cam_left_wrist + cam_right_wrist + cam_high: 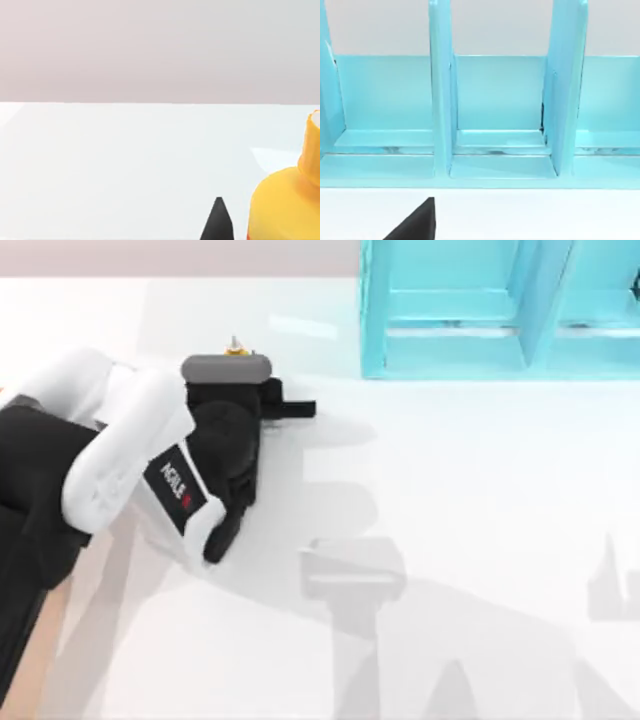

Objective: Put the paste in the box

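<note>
- The paste (287,200) has a yellow-orange body and a short neck; from above I see just its tip (235,344) poking out past my left wrist, around ten o'clock on the worktop (450,490).
- A sliver of red label runs along its lower edge.
- My left tool (235,222) sits right at the bottle; one dark finger (218,220) stands just beside it. I cannot tell whether it grips.
- White worktop lies open beyond the bottle.
- The turquoise shelf (495,125) stands at one o'clock, facing my right tool, whose opening I cannot tell.
</note>
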Robot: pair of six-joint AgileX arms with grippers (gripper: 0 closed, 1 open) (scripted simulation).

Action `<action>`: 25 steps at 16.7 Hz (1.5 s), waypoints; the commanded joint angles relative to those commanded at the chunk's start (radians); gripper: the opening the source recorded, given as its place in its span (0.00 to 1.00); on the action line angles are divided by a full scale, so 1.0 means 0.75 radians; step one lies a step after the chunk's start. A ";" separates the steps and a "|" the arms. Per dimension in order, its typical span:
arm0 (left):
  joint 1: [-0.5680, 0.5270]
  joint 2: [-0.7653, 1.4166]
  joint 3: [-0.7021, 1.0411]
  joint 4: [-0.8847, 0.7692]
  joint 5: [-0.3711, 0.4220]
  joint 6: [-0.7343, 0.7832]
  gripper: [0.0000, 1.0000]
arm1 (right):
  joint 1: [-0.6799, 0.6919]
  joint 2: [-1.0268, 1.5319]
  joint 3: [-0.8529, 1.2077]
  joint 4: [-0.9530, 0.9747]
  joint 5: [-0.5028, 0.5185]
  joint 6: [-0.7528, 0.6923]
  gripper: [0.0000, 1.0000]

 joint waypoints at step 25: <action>0.552 -0.569 -0.252 -0.133 0.855 -0.002 0.00 | 0.000 0.000 0.000 0.000 0.000 0.000 1.00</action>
